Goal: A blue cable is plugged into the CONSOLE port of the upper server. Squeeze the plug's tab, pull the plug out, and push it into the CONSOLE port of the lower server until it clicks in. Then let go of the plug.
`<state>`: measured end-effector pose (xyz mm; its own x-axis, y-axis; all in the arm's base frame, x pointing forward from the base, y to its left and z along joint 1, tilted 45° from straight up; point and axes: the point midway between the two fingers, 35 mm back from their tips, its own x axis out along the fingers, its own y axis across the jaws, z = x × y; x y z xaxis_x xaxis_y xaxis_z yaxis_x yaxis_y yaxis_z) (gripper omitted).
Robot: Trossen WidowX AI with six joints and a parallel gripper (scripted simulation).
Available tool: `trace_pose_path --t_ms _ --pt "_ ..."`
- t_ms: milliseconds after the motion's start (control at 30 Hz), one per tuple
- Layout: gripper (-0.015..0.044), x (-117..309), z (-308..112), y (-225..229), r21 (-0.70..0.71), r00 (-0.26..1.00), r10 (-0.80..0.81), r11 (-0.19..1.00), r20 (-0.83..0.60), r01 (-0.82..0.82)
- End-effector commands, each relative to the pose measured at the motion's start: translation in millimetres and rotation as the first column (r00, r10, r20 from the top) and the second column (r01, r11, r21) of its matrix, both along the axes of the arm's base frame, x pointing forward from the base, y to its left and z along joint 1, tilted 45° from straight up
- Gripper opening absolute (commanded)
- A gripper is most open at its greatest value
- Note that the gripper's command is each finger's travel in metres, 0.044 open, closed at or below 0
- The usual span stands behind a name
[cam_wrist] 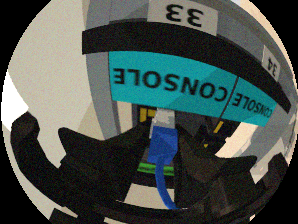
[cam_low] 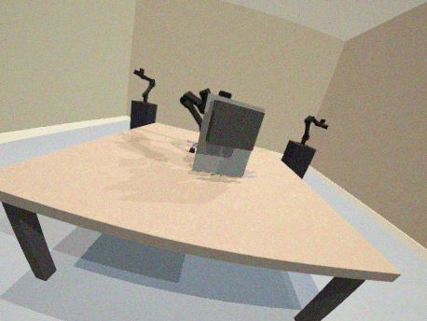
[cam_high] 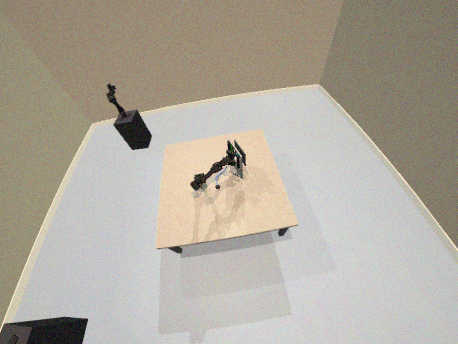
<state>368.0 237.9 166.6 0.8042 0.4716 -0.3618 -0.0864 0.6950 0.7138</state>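
Clamped with the gripper (cam_high: 231, 156) (cam_wrist: 164, 142) on the blue plug (cam_wrist: 163, 146), above the curving blue cable (cam_high: 218, 176) (cam_low: 195, 146) (cam_wrist: 161, 184); pointed clear end first into the opening by the larger teal CONSOLE label (cam_wrist: 170, 82), well below the white "33" tag (cam_wrist: 183, 16)
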Motion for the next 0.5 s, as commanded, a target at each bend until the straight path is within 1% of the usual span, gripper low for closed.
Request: trace_pose_path --t_ms 0,467 --pt "0.0000 0.5 -0.2 0.1 -0.001 1.000 0.001 1.000 0.001 -0.001" --pt "0.0000 -5.8 0.5 -1.7 -0.003 1.000 0.006 1.000 0.002 -0.006"
